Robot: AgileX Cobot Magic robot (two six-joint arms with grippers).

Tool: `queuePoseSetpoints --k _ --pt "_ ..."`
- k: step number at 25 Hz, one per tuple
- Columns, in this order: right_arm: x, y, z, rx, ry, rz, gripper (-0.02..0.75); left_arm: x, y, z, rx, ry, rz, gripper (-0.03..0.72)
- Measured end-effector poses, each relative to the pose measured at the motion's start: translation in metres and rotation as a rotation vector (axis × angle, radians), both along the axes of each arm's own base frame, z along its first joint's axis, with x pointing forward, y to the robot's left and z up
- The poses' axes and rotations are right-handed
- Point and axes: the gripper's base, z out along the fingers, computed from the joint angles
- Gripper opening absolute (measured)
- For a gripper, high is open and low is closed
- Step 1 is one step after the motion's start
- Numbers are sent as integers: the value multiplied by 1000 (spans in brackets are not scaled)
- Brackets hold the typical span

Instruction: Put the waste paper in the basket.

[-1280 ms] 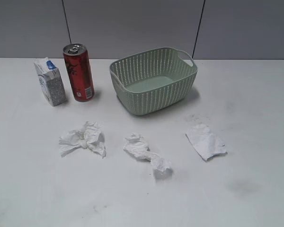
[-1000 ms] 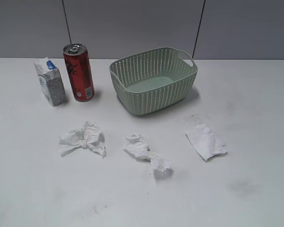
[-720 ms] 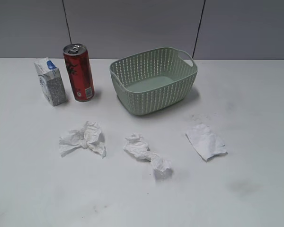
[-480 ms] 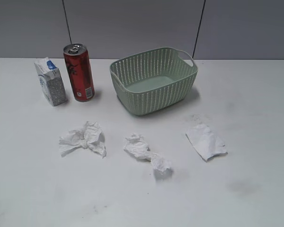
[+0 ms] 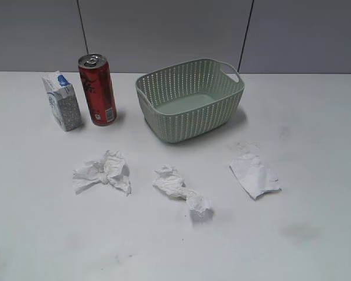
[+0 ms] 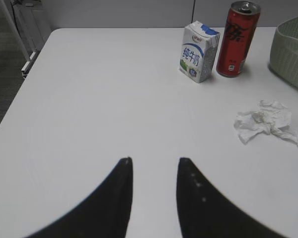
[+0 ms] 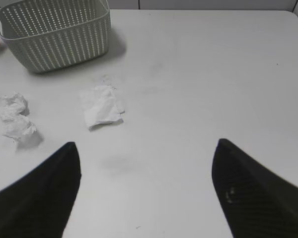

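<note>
Three crumpled white waste paper scraps lie on the white table: a wadded one at left [image 5: 102, 171], a twisted one in the middle [image 5: 180, 189], a flatter one at right [image 5: 254, 175]. The pale green basket [image 5: 190, 99] stands behind them and holds nothing that I can see. Neither gripper shows in the exterior view. My left gripper [image 6: 154, 161] is open over bare table, with the left scrap [image 6: 266, 121] ahead to its right. My right gripper [image 7: 146, 146] is wide open, with the flat scrap [image 7: 102, 106], the twisted scrap [image 7: 16, 120] and the basket [image 7: 54, 26] ahead to its left.
A red can [image 5: 97, 89] and a small white-and-blue carton [image 5: 62, 101] stand left of the basket; both also show in the left wrist view, the can [image 6: 237, 38] and the carton [image 6: 198, 51]. The table's left edge [image 6: 20, 84] drops to a dark floor.
</note>
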Motion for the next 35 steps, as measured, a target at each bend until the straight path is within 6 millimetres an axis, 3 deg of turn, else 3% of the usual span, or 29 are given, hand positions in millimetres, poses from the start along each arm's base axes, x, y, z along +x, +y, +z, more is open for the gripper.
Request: queuePoseSetpoints --k 7,17,19,23,25,31,35 --pt "5 1 15 -51 -133 34 629 0 0 0 0 0 0 237" --pt "47 -3 19 -109 -53 40 629 0 0 0 0 0 0 253" --pt "55 -4 17 -135 -16 61 628 0 0 0 0 0 0 305" --pt "65 -4 16 -141 5 64 624 0 0 0 -1 0 -1 565" --pt "68 -5 18 -140 9 63 621 0 0 0 -1 0 -1 648" --pt "83 -4 27 -133 48 82 613 0 0 0 -1 0 -1 683" --pt "103 -3 29 -95 120 93 608 0 0 0 -1 0 -1 678"
